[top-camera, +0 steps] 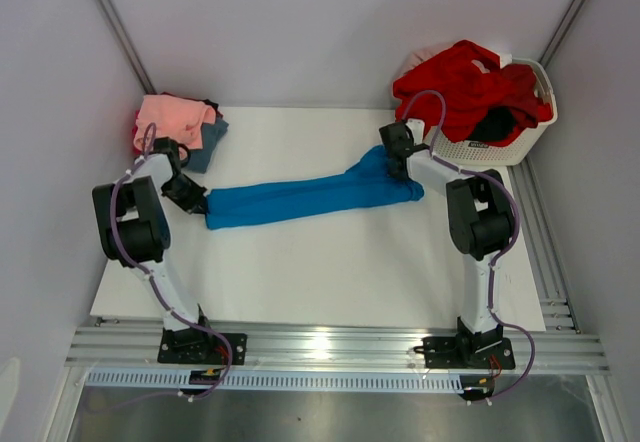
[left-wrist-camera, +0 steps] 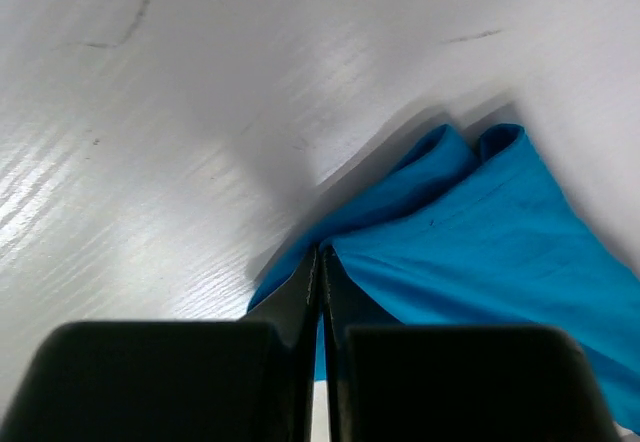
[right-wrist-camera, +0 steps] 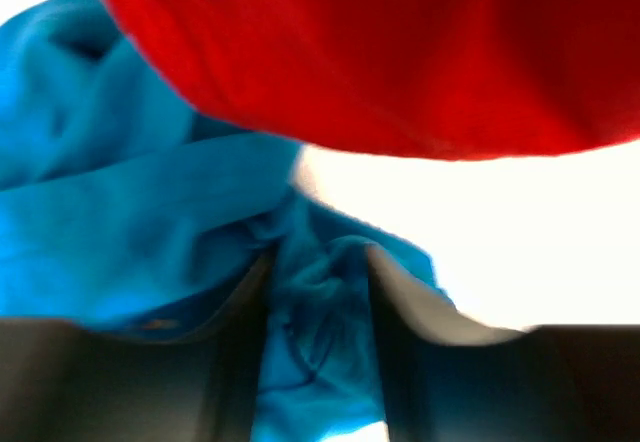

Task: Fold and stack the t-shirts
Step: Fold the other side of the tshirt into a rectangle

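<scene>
Likely soft and limp, the bright blue t-shirt [top-camera: 300,197] is pinched at its left end by the fully closed left gripper [left-wrist-camera: 321,259], and the half-open right gripper [right-wrist-camera: 320,267] is over its right end.

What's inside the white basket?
A red t-shirt is heaped in the white basket, spilling over its rim. A bit of black cloth peeks out beneath it. Whatever lies deeper is covered by the red one.

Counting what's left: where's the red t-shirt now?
In the top view, the red t-shirt is heaped over the white basket at the far right of the table, beyond the right gripper.
</scene>
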`<action>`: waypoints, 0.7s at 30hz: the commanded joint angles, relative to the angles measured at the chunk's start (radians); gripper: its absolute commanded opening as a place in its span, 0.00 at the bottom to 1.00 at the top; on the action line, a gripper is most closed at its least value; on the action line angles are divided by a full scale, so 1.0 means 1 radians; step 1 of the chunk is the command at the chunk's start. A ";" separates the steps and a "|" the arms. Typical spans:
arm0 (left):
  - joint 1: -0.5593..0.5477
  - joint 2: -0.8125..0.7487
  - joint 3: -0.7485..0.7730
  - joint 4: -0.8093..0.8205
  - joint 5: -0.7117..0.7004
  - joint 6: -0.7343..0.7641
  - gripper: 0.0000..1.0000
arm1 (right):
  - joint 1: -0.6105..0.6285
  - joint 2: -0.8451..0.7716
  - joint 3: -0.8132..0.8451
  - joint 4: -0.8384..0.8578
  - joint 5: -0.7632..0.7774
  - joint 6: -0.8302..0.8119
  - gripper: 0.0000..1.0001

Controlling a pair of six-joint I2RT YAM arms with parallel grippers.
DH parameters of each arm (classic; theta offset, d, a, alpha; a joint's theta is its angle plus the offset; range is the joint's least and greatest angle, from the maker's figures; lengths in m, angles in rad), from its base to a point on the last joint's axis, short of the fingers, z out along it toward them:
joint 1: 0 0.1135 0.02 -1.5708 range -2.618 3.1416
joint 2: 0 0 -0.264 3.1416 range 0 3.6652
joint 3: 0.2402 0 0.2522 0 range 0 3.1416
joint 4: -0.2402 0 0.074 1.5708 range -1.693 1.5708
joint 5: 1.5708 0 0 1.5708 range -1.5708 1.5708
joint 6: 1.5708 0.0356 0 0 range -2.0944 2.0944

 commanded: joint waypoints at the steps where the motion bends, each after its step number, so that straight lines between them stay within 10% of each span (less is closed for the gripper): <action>1: 0.036 -0.061 -0.012 0.002 -0.046 -0.010 0.01 | -0.025 -0.029 0.004 -0.012 0.052 -0.004 0.49; 4: 0.036 -0.074 -0.024 0.016 -0.029 -0.019 0.01 | -0.019 -0.050 -0.009 0.022 -0.009 -0.015 0.81; 21: -0.080 -0.272 0.083 0.114 0.127 0.108 0.22 | 0.154 -0.250 -0.029 0.106 -0.066 -0.082 0.89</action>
